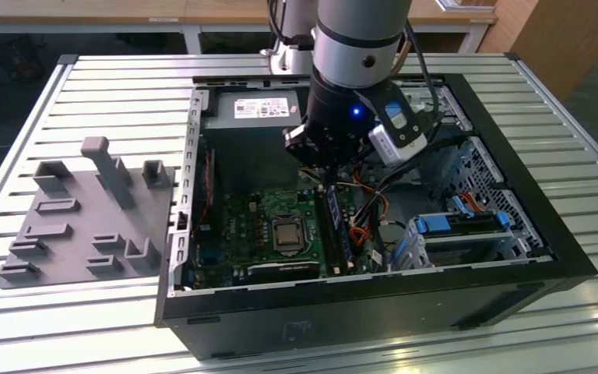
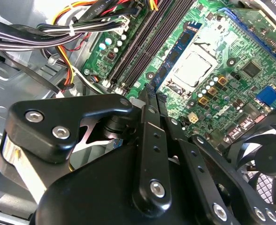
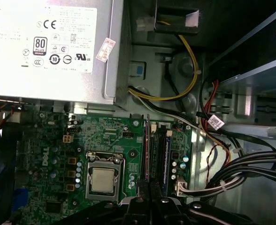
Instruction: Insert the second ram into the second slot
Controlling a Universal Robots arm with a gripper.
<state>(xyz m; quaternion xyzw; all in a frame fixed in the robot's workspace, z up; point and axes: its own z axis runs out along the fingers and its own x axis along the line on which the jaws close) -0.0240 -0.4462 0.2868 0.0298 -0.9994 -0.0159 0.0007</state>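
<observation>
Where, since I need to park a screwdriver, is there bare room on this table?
Bare slatted table lies beyond the grey fixture plate, and along the exterior view's right of the computer case. Inside the case it is crowded: gripper, cables, motherboard.

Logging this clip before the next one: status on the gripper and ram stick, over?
Gripper shut on end of ram stick. Stick upright beside processor; fully seated, cannot tell. Cables lie off to the side, not across it.

A grey fixture plate lies beside the open computer case.
</observation>
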